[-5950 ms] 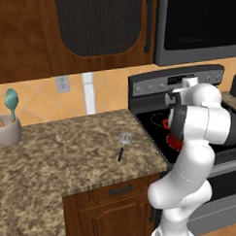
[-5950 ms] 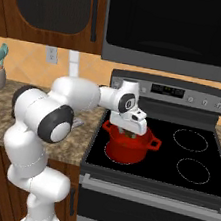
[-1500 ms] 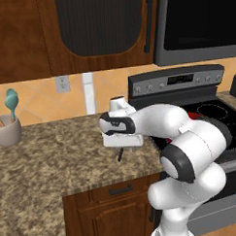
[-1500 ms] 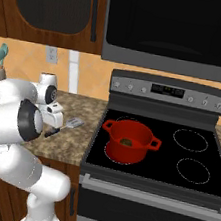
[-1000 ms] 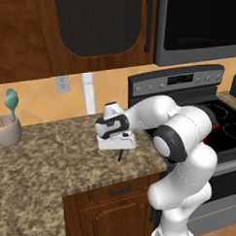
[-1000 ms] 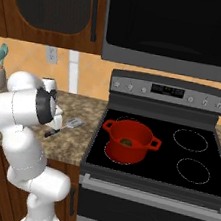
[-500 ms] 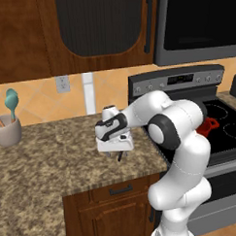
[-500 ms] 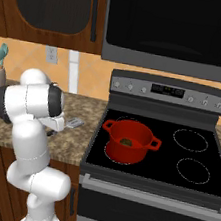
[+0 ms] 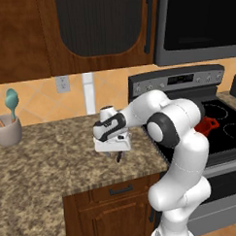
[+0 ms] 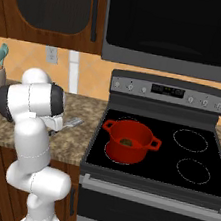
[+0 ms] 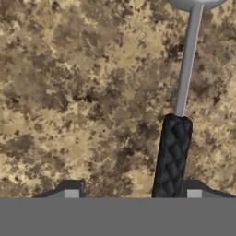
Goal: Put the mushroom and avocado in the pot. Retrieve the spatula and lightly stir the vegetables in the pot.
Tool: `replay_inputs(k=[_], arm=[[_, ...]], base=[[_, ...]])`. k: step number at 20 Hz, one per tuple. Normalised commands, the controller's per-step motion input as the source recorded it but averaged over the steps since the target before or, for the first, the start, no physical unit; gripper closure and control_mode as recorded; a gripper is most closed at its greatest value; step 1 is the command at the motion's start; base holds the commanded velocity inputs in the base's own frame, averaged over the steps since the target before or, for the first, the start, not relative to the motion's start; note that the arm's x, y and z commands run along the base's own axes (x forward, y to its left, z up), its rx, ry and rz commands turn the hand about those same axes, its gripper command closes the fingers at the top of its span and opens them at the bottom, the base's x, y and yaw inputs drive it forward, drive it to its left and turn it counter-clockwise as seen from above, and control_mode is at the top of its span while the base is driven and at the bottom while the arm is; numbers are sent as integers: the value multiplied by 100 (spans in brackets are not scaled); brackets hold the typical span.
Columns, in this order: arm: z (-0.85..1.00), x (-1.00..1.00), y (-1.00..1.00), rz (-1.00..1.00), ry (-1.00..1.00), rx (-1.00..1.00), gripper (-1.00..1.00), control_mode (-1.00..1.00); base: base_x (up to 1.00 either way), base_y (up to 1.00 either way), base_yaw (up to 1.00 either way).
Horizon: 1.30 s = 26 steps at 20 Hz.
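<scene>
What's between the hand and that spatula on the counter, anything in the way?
Nothing visible. In the hand view the spatula lies on bare counter, its black handle running down between the hand's two tips, nearer one of them.

Arm (image 9: 153,108) folded low, fingers (image 11: 71,190) apart.
</scene>
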Motion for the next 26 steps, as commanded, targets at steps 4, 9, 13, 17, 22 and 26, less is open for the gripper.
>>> replay_inputs(k=[4, 9, 13, 17, 22, 26], arm=[[-79, -5, -35, -1, 0, 0, 100, -100], [-81, -41, -73, -4, -1, 3, 100, -100], [-80, -62, -90, -7, -1, 5, 100, -100], [-100, -63, -69, -10, -1, 3, 100, -100], [-60, -13, -2, -5, -1, -18, 100, -100], [-5, -33, -8, 0, -5, -14, 100, -100]], base=[[0, 0, 0], [0, 0, 0], [0, 0, 0], [0, 0, 0], [0, 0, 0], [0, 0, 0]])
